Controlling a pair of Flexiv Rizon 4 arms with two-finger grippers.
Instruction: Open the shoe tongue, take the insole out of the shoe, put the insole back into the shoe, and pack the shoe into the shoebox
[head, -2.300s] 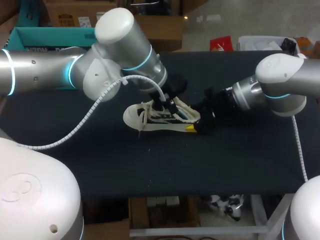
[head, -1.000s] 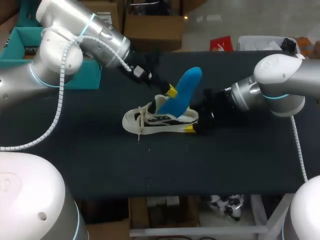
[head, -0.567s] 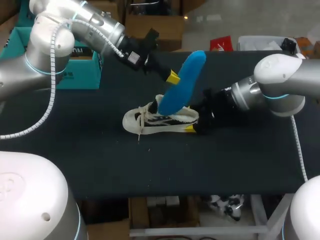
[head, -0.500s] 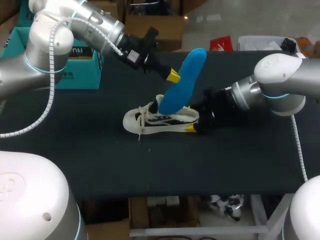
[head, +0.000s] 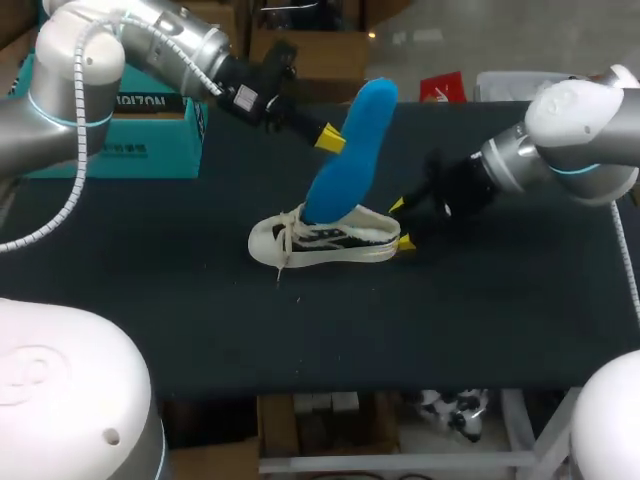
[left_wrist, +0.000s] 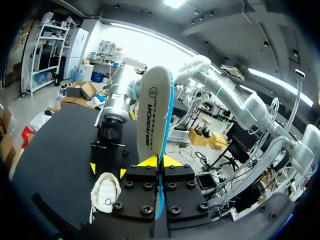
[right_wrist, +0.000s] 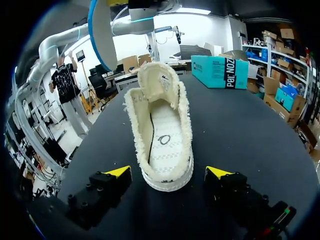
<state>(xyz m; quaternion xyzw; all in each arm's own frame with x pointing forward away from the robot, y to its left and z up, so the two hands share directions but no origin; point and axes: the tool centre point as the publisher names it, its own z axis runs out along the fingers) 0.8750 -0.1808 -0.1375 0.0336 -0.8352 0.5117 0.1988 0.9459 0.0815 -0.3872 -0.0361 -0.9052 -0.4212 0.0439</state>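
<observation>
The white canvas shoe (head: 320, 240) lies on its sole mid-table, tongue pulled up, its inside bare in the right wrist view (right_wrist: 162, 135). My left gripper (head: 330, 138) is shut on the blue insole (head: 348, 150), which stands on end above the shoe; the left wrist view shows its pale underside (left_wrist: 155, 112) pinched between my left gripper's (left_wrist: 160, 161) yellow tips. My right gripper (head: 401, 225) is open just behind the heel, its fingers either side without touching (right_wrist: 168, 172). The shoe (left_wrist: 105, 192) also shows below the left gripper.
A teal shoebox (head: 120, 110) stands at the table's back left, seen beyond the shoe in the right wrist view (right_wrist: 220, 71). The dark tabletop (head: 300, 320) stretches in front of the shoe.
My left gripper has lifted the insole up and back to the left, out of the shoe. My right gripper has come off the heel and drawn back to the right.
</observation>
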